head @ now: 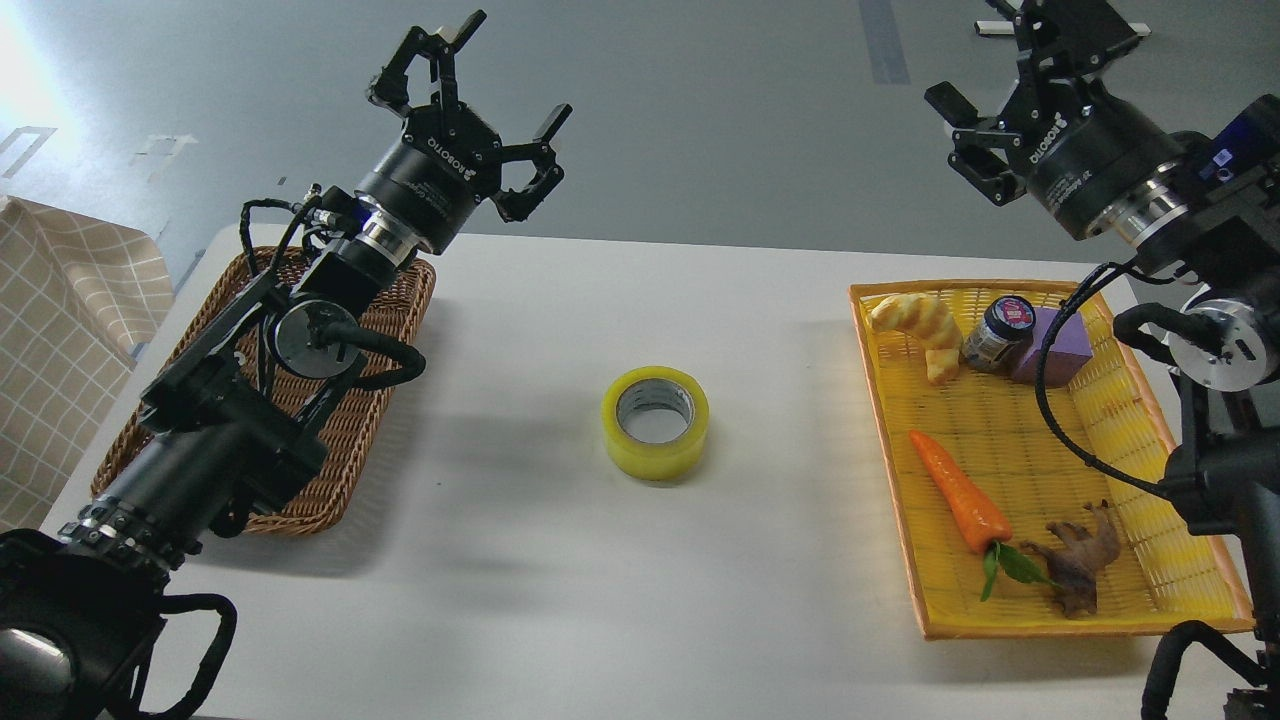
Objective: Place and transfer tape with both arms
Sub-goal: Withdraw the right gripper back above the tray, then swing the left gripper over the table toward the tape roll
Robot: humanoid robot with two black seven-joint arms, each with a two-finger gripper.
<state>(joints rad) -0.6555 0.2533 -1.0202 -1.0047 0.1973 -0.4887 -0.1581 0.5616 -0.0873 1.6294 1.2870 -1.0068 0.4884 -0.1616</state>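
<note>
Two black arms are reaching in over a white table (520, 560), one from each side, and neither is touching anything on it. The left gripper (480, 120) is hovering above the table's far left edge with its fingers spread wide apart, holding nothing. The right gripper (990, 105) is hanging above the far right corner, its fingers likewise splayed open and empty, with part of it running out of the top of the view. The tape (655, 422) is lying flat near the middle of the table, its hole facing upward so that the grey inner ring is showing, and it is sitting well apart from both grippers and from both baskets. A brown wicker basket (400, 330) is resting at the left side of the table, largely covered by the left arm passing over it. A yellow tray (1010, 620) is sitting at the right side, carrying a croissant (915, 322), a small dark jar (998, 335) just beside it, a purple block (1050, 345) touching the jar, an orange carrot (960, 490) with green leaves, and a brown root-like piece (1085, 555) near the carrot's leafy end. A checked cloth (60, 330) is showing at the left edge, beyond the table.
</note>
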